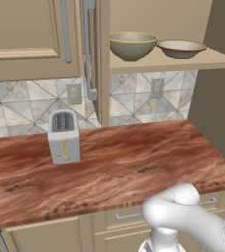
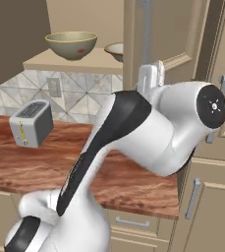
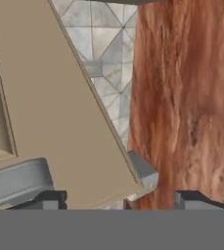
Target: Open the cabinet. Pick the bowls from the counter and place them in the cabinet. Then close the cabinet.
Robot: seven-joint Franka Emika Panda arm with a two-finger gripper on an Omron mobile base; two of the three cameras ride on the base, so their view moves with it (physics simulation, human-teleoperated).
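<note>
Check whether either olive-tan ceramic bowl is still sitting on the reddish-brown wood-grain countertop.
No, the deep olive-tan ceramic bowl and the shallow olive-tan bowl both rest on the beige cabinet shelf, above the reddish-brown wood-grain countertop.

The open cabinet door (image 1: 103, 64) juts over the counter (image 1: 133, 162); only the toaster (image 1: 63, 136) stands on its wide surface

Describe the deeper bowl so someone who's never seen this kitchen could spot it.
Look above the reddish-brown counter to the open cabinet's shelf. Two bowls sit there; the deep bowl is the left one, tall, rounded, with a yellowish rim, unlike the flatter shallow bowl beside it.
</note>
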